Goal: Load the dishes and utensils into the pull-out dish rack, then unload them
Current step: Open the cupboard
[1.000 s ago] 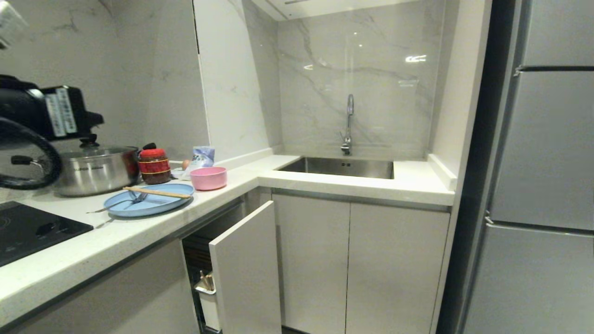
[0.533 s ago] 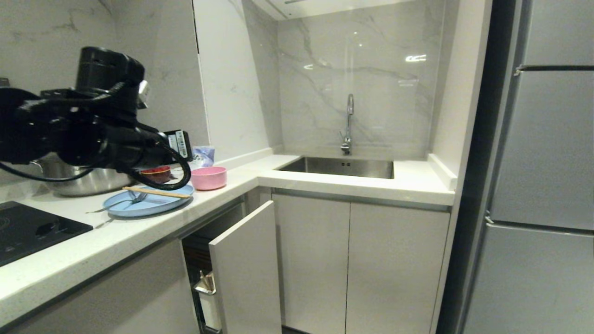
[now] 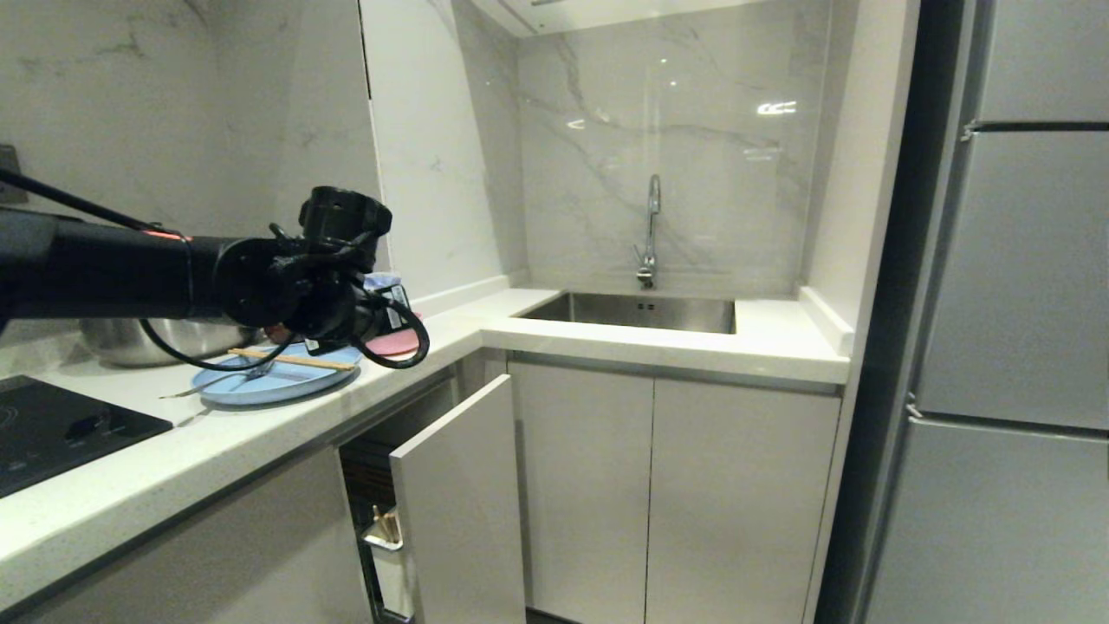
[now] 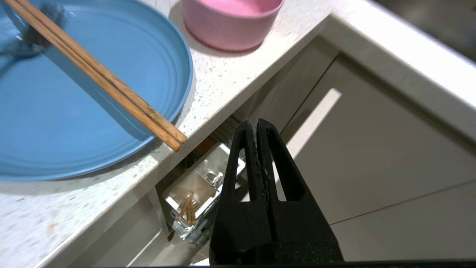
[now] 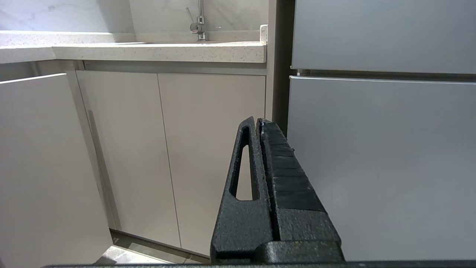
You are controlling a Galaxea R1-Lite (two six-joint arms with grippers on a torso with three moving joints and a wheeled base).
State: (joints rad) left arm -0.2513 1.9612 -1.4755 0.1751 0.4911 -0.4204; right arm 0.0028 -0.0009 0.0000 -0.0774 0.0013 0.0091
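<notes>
2 grippers are noted; the left gripper [image 4: 256, 124] is seen with its fingers pressed together and nothing held, poised over the counter edge [image 4: 238, 78] above the opened rack; the right gripper [image 5: 259, 123] is likewise closed and empty, parked low before the cabinet doors [image 5: 208, 149] beside the fridge [image 5: 379, 160]. The left arm [image 3: 130, 277] is extended across the counter in the head view, its wrist placed over the dishes. The blue plate [image 3: 269, 383] is set on the counter near the edge; the chopsticks [image 3: 295, 360] are laid across it, one end projecting past the rim, as shown in the left wrist view [image 4: 111, 87]; the fork [image 3: 230, 379] is rested on the plate, tines blurred. The pink bowl [image 4: 230, 18] is placed just beside the plate, touching not confirmed. The pull-out dish rack [image 3: 459, 503] is drawn partly out below the counter; its white utensil cup [image 4: 197, 186] is seen holding some wooden sticks [image 4: 188, 208]. The sink [image 3: 637, 314] and a steel pot [image 3: 147, 340] are recorded further off.
</notes>
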